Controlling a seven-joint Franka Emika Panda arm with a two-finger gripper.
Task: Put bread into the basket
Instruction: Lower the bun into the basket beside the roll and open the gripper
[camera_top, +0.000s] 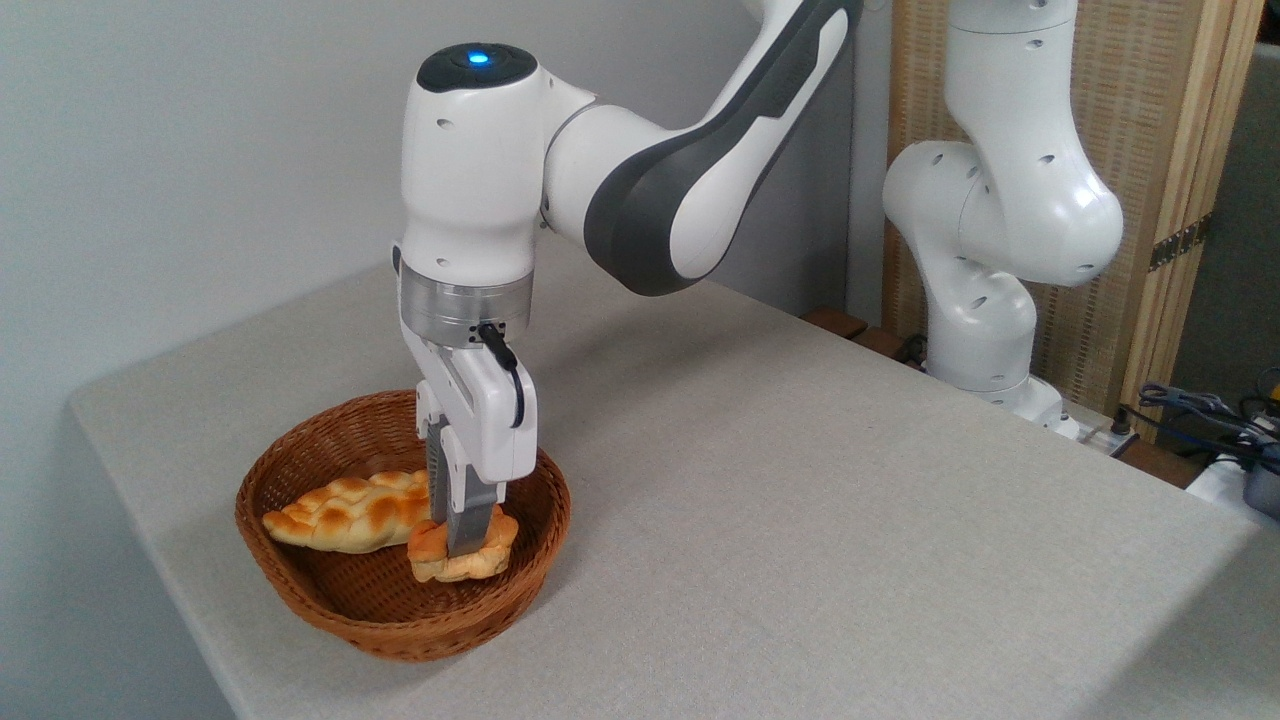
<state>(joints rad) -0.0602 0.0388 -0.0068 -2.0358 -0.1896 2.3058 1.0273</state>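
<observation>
jaws (462, 535) on bun (462, 552) in basket (300, 585), w/ braided loaf (345, 515)

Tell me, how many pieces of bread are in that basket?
2. A long braided loaf lies on the left side of the basket; a small round bun sits beside it, under the gripper. None looks hidden.

Small orange-golden knotted bun (462, 560) lies inside a round reddish-brown wicker basket (330, 610) at lower left of the frame.
</observation>
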